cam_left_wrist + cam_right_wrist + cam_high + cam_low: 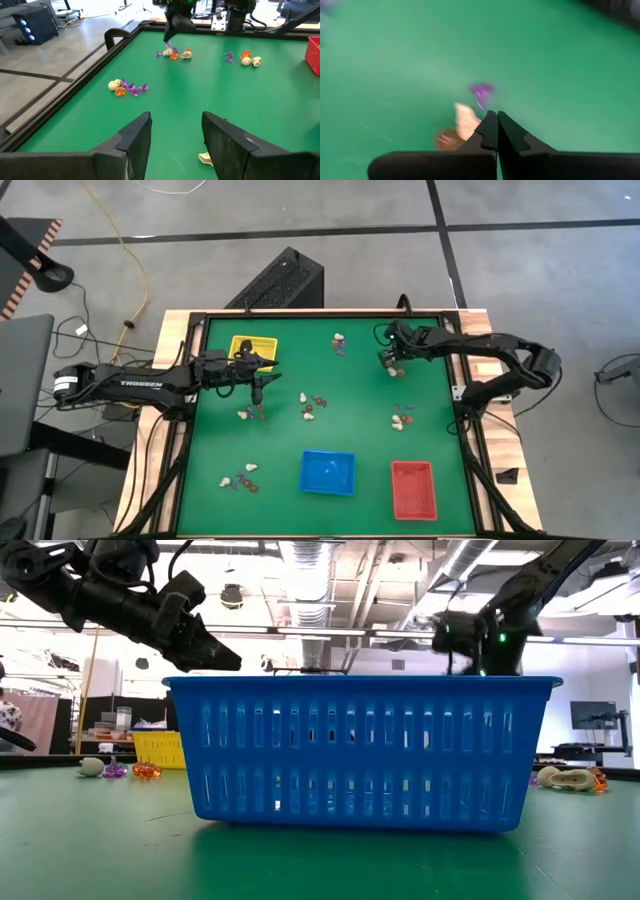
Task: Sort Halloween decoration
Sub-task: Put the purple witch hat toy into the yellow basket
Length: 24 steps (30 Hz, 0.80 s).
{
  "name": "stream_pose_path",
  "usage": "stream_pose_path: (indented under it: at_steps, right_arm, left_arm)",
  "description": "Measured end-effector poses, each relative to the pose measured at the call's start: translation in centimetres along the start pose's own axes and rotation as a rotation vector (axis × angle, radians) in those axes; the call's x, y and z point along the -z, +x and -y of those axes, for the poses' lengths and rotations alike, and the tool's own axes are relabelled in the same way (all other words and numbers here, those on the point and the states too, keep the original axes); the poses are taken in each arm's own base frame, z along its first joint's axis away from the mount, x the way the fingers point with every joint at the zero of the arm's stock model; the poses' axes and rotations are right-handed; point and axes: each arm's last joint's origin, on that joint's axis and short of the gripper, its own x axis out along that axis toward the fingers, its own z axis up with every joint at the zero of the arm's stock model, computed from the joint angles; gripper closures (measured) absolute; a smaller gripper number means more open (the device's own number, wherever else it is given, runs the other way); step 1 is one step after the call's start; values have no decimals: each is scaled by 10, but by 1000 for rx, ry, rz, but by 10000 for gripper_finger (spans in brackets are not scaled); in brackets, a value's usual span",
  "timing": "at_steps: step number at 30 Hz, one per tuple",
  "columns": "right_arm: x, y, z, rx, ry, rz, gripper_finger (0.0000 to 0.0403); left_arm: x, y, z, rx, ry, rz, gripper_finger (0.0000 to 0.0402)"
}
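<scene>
Right tool (497, 131) shut, whitish trinket (465, 120) behind

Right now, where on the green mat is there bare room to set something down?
Bare mat lies between the blue tray and the central trinkets, and between the yellow tray and the right gripper. It is crowded around the left gripper.

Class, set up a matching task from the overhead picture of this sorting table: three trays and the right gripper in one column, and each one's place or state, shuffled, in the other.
Column A
1. yellow tray
2. blue tray
3. red tray
4. right gripper

Column B
a. near edge, right corner
b. far side, by the left arm
c. fingers shut
d. near edge, middle

Pairs: 1-b, 2-d, 3-a, 4-c
</scene>
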Motion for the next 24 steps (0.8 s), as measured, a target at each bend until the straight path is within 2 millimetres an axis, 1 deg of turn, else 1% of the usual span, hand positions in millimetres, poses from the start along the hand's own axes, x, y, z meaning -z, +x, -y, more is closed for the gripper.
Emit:
stream_pose_path:
  at_steps: [3, 5, 8, 10, 12, 15, 18, 20, 22, 24]
  right_arm:
    - [-12, -20, -13, -84, -16, 119, 384]
    - [-20, -32, -26, -163, -33, 223, 384]
    - [-29, -42, -53, -277, -85, 349, 384]
    - [-34, -43, -76, -346, -126, 419, 384]
    - [-40, -42, -101, -419, -171, 485, 384]
    - [-54, -34, -143, -520, -242, 552, 384]
    - [-72, -19, -185, -593, -334, 559, 384]
    - [-87, -10, -210, -641, -391, 553, 384]
    - [-102, 1, -232, -668, -437, 532, 384]
    - [-117, 10, -250, -668, -479, 508, 384]
  left_arm:
    - [0, 0, 0, -1, 0, 0, 235]
    - [0, 0, 0, -2, 0, 0, 235]
    - [0, 0, 0, -5, 4, -1, 235]
    - [1, 0, 0, -18, 29, -7, 235]
    - [2, 0, -2, -77, 53, -27, 235]
    - [4, -1, -8, -260, 60, -52, 235]
    - [5, -3, -15, -441, 63, -75, 235]
    - [5, -6, -20, -531, 65, -92, 235]
    - [5, -9, -24, -587, 68, -104, 235]
    - [6, -13, -27, -630, 73, -128, 235]
